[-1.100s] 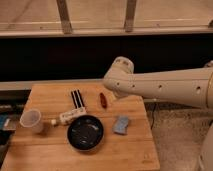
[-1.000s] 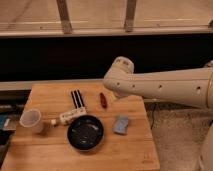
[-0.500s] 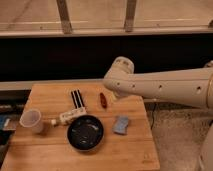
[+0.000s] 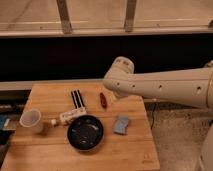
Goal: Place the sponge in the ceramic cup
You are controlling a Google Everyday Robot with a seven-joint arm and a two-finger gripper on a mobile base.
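The light-blue sponge (image 4: pixel 121 125) lies flat on the wooden table (image 4: pixel 45 155), right of the black bowl. Near the table's left edge the pale ceramic cup (image 4: pixel 31 120) stands upright. My arm reaches in from the right, and its rounded joint hangs over the table's back right part. The gripper (image 4: pixel 113 96) shows only as a small bit below that joint, above and behind the sponge and apart from it. It is far to the right of the cup.
A black round bowl (image 4: pixel 85 132) sits at the table's middle front. A white tube-like packet (image 4: pixel 67 116) lies between the bowl and the cup. A red object (image 4: pixel 102 100) and a dark striped item (image 4: pixel 77 98) lie further back. A dark wall runs behind the table.
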